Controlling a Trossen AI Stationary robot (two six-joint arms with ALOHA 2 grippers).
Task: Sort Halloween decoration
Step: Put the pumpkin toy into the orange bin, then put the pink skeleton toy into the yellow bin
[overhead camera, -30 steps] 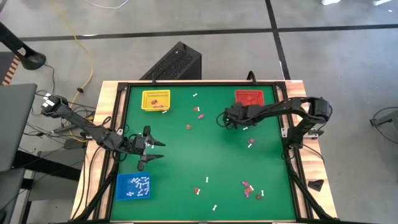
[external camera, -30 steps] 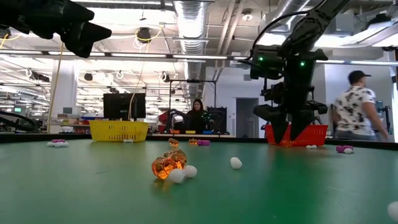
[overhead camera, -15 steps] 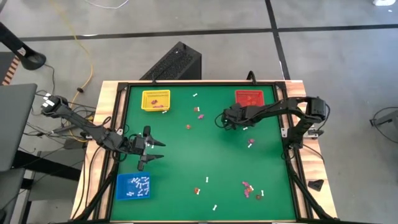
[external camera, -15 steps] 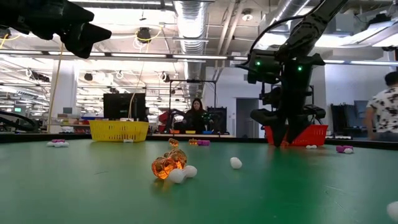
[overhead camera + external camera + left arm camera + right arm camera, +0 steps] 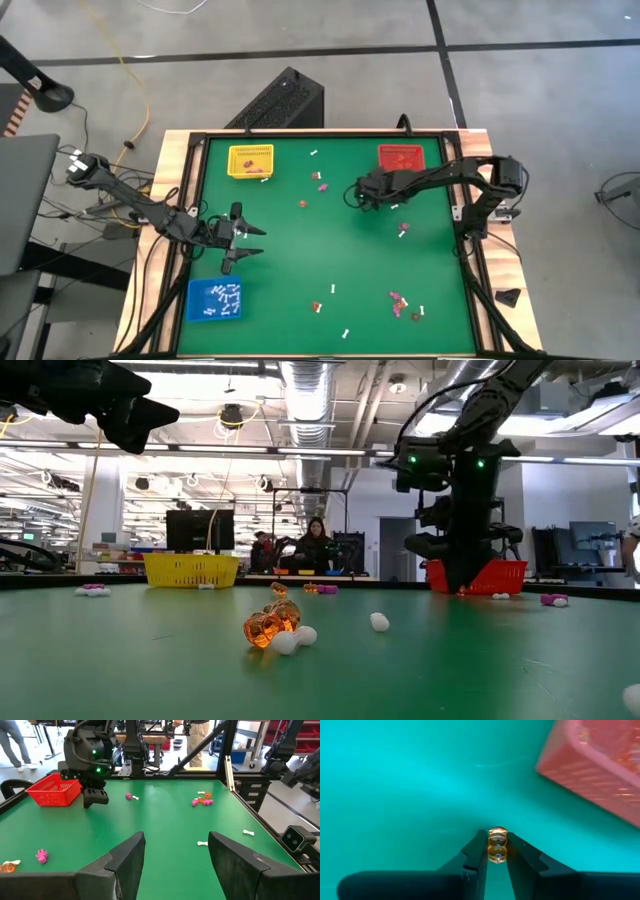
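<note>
Red tray cut off at two o'clock; blue tray's white trinkets too small to tell apart.

Two dark jointed arms, green indicator lights, tapered black pincer fingers

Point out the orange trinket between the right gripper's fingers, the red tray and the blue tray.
orange trinket (image 5: 497,844): right wrist view, its middle.
red tray (image 5: 402,157): high view, its floor.
blue tray (image 5: 196,309): high view, a bare corner.

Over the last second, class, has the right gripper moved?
Yes. The right gripper has edged slightly left in the high view, away from the red tray.
</note>
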